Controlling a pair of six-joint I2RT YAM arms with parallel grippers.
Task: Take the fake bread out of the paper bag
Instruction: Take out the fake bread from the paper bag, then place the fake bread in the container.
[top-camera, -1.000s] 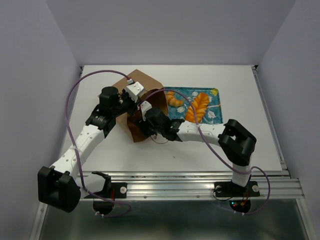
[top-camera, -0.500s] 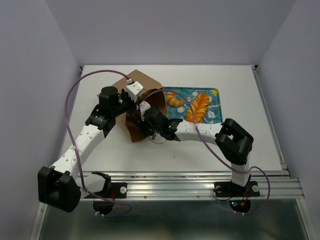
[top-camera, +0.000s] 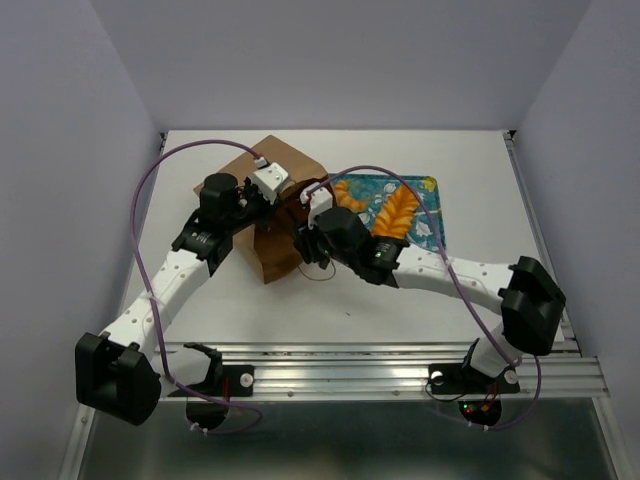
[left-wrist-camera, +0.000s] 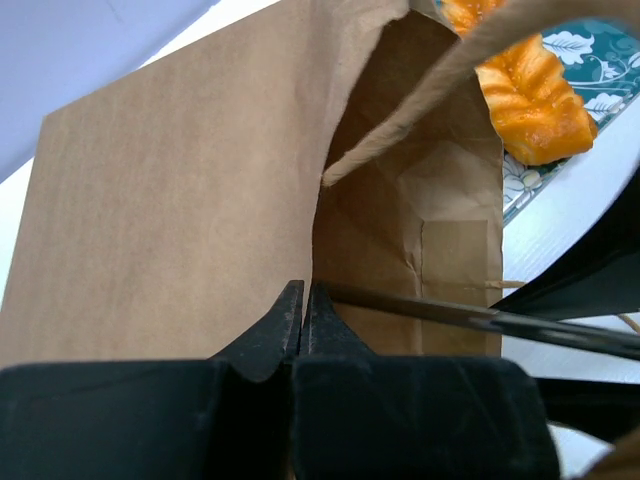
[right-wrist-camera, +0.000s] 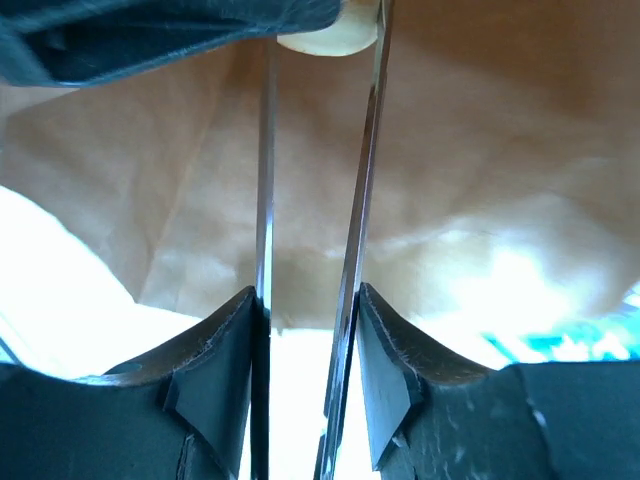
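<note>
My left gripper (left-wrist-camera: 303, 297) is pinched tight on the rim of the paper bag (top-camera: 283, 160), at one side of its mouth, and the mouth stands open. My right gripper (right-wrist-camera: 320, 75) is inside the bag, reaching in through that mouth. Its thin fingers (right-wrist-camera: 265, 180) are only a narrow gap apart. A pale rounded thing (right-wrist-camera: 325, 40) sits at their tips, and I cannot tell whether I grip it. The braided loaf (top-camera: 400, 210) and the croissant (top-camera: 352, 194) lie outside the bag, just beyond its mouth, on a teal tray (top-camera: 430, 183).
</note>
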